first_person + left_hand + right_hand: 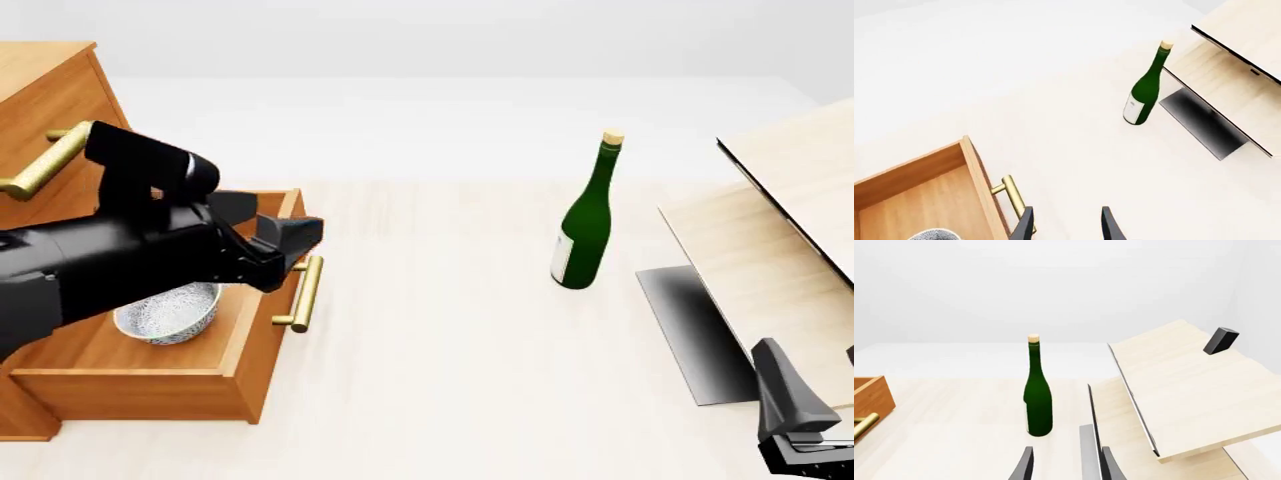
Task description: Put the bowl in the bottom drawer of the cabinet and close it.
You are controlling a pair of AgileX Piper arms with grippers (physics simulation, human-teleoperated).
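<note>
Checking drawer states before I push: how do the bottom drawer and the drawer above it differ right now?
The bottom drawer is pulled out from the cabinet, its inside exposed; the drawer above is not pulled out like that. The bottom drawer holds the bowl; nothing shows inside the upper one. The left gripper hovers just above the bottom drawer's handle. Both are orange-brown wood with brass bar handles.

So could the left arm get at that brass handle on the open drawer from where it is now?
Probably yes. The left gripper is open, right by the handle of the bottom drawer, with nothing between them. The bowl already sits inside.
</note>
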